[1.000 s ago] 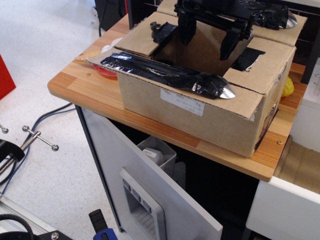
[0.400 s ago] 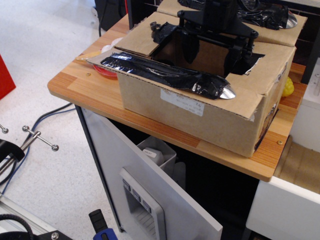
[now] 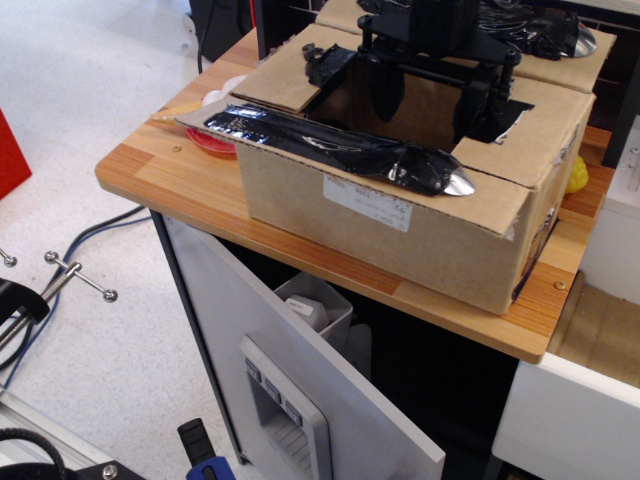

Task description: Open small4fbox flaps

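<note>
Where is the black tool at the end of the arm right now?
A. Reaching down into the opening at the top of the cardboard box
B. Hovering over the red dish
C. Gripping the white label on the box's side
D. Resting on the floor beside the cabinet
A: the tool has both its fingers pointing down into the gap between the flaps of the box, well away from the label and the floor.

Black robot arm entering from the top edge right of centre, wrist pointing straight down, pincer (image 3: 428,98) in the upper middle of the frame, its two dark fingers (image 3: 386,92) spread wide apart and hanging vertically, nothing held between them
</note>
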`<state>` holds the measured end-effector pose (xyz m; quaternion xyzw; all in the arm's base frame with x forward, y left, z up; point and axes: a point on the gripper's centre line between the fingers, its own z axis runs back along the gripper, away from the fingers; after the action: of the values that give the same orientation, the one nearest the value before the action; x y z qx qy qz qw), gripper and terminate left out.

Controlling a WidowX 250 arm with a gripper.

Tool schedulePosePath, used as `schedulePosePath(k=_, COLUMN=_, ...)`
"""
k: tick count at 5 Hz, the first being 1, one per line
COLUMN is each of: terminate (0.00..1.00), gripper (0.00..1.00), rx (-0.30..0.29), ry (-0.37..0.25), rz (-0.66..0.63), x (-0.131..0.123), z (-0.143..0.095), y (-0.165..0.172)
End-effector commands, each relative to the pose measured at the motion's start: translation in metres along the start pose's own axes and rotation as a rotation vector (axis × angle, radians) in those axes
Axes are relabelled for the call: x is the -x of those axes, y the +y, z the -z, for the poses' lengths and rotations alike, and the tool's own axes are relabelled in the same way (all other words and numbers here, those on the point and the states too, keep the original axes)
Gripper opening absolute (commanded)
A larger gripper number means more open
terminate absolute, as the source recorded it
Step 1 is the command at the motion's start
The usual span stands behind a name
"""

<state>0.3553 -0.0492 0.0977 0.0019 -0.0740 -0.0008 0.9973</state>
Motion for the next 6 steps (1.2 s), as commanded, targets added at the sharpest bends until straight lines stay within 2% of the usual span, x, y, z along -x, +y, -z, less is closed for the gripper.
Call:
schedulePosePath(k=1, terminate=0.00, gripper=1.00, rx=0.075, ry=-0.138, rz=0.029, x=-0.013, z=-0.058, y=-0.034)
schedulePosePath(k=3, terminate=0.00, gripper=1.00, rx=0.057, ry=-0.177, rz=0.043, x=-0.018, z=-0.069, y=-0.065)
schedulePosePath(k=4, terminate=0.00, gripper=1.00, rx=0.005, ry=-0.204, rz=0.055, x=-0.018, z=-0.068, y=-0.096)
schedulePosePath(k=5, terminate=0.00, gripper=1.00, rx=-0.013, ry=-0.213, rz=0.040, x=-0.017, z=-0.065, y=-0.118)
schedulePosePath(k=6, terminate=0.00, gripper=1.00, rx=0.006, ry=-0.211, rz=0.030, x=-0.013, z=-0.049, y=-0.124)
